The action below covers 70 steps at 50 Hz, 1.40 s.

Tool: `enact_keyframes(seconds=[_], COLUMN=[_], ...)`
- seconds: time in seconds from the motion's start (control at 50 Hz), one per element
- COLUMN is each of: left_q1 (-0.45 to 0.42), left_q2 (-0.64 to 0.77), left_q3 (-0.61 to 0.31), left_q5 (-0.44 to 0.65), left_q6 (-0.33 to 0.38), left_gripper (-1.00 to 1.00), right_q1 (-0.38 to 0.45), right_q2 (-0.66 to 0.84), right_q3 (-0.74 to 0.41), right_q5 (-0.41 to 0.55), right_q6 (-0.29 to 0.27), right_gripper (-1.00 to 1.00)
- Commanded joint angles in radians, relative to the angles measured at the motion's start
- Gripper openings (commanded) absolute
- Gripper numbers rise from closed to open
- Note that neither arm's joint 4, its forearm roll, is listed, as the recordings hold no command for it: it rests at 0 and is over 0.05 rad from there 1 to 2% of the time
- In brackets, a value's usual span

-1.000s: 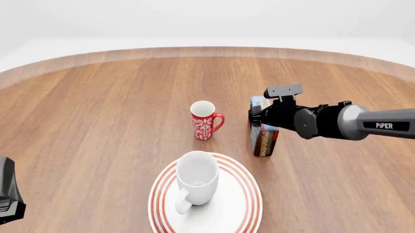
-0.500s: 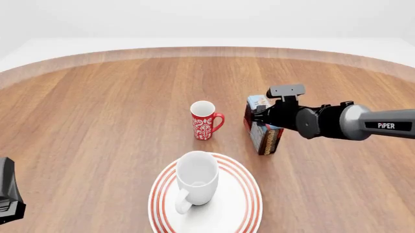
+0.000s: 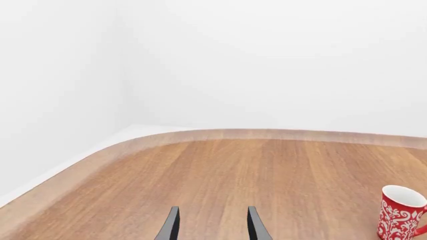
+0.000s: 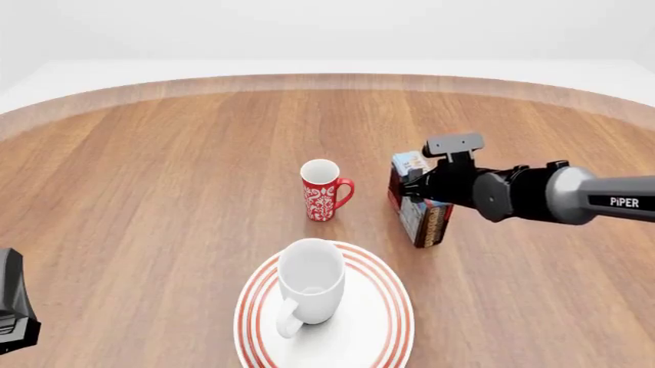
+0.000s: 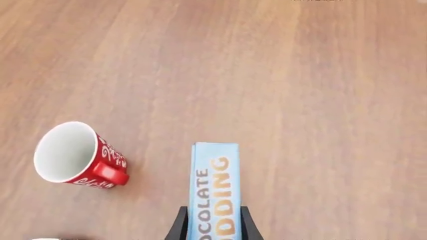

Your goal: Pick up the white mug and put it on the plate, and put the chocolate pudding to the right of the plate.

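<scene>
One half of the job looks done: nearest the camera, the glossy white mug (image 4: 310, 285) stands upright on the red-ringed plate (image 4: 384, 322), its loop handle toward the viewer. Beyond it, the right end effector (image 4: 418, 193) grips the chocolate pudding (image 4: 418, 201), a thin cardboard box, by its broad faces; over the last second the box has tipped and shifted slightly right, so carrying has likely begun. The left end effector (image 3: 211, 226) hangs narrowly parted and empty over the matte wood-grain bench (image 4: 153, 176), the patterned red mug (image 4: 324, 190) farther off.
</scene>
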Motion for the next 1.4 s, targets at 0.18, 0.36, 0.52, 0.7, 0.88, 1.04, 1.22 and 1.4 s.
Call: enact_keyframes(seconds=[0.18,0.36,0.52,0.7,0.88,1.04,1.22,1.4], left_q1=[0.0,0.0,0.0,-0.001,0.0,-0.002,-0.002,-0.003], left_q2=[0.0,0.0,0.0,0.0,0.0,0.0,0.0,0.0], left_q3=[0.0,0.0,0.0,0.0,0.0,0.001,-0.001,-0.002], left_q5=[0.0,0.0,0.0,0.0,0.0,0.0,0.002,0.003], left_q6=[0.0,0.0,0.0,0.001,0.009,0.012,0.015,0.017], left_gripper=[1.0,1.0,1.0,1.0,1.0,1.0,1.0,1.0], right_q1=[0.016,0.024,0.027,0.034,0.035,0.032,0.031,0.028], right_q2=[-0.069,-0.106,-0.147,-0.191,-0.22,-0.243,-0.281,-0.321], right_q3=[0.002,0.013,0.03,0.044,0.071,0.106,0.13,0.153], right_q5=[0.052,0.07,0.088,0.108,0.107,0.098,0.108,0.119], right_q6=[0.041,0.051,0.065,0.078,0.086,0.093,0.1,0.103], right_gripper=[-1.0,-1.0,-1.0,-1.0,-1.0,-1.0,-1.0,-1.0])
